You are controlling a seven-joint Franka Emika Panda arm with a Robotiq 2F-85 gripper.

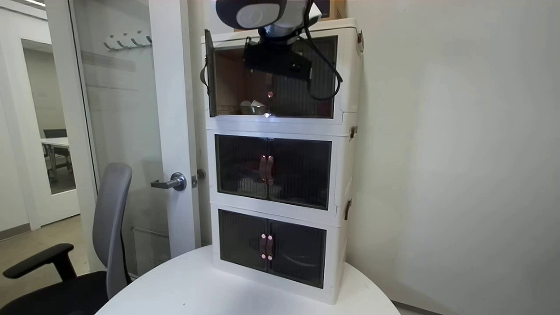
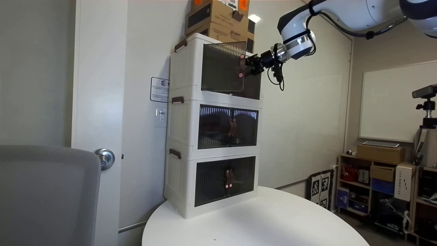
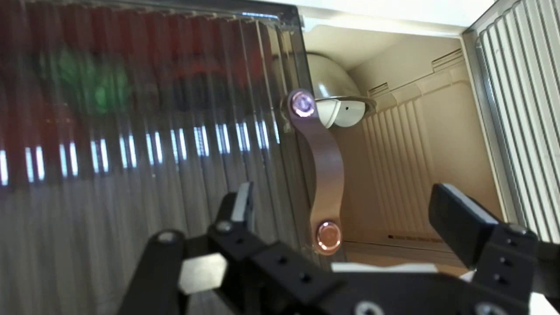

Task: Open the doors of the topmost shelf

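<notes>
The topmost shelf point(image 1: 280, 124) is the white-framed upper tier of the tower. One dark ribbed door point(image 1: 211, 78) stands swung out; it also shows in an exterior view point(image 2: 222, 68) and at the right edge of the wrist view point(image 3: 525, 83). The other door point(image 3: 153, 210) is shut, with its brownish-red strap handle point(image 3: 329, 166) at its free edge. My gripper point(image 3: 343, 192) is open and empty; the handle shows between its spread fingers, apart from both. In an exterior view the gripper point(image 2: 250, 66) is at the shelf front, near the shut door's strap handle. The wrist picture is upside down.
A metal bowl point(image 3: 334, 81) with white pieces stands inside the open side of the shelf. Two lower tiers point(image 1: 273, 170) have shut doors. Cardboard boxes point(image 2: 222, 24) sit on top of the tower. The tower stands on a round white table point(image 1: 245, 293); a chair point(image 1: 109, 227) is nearby.
</notes>
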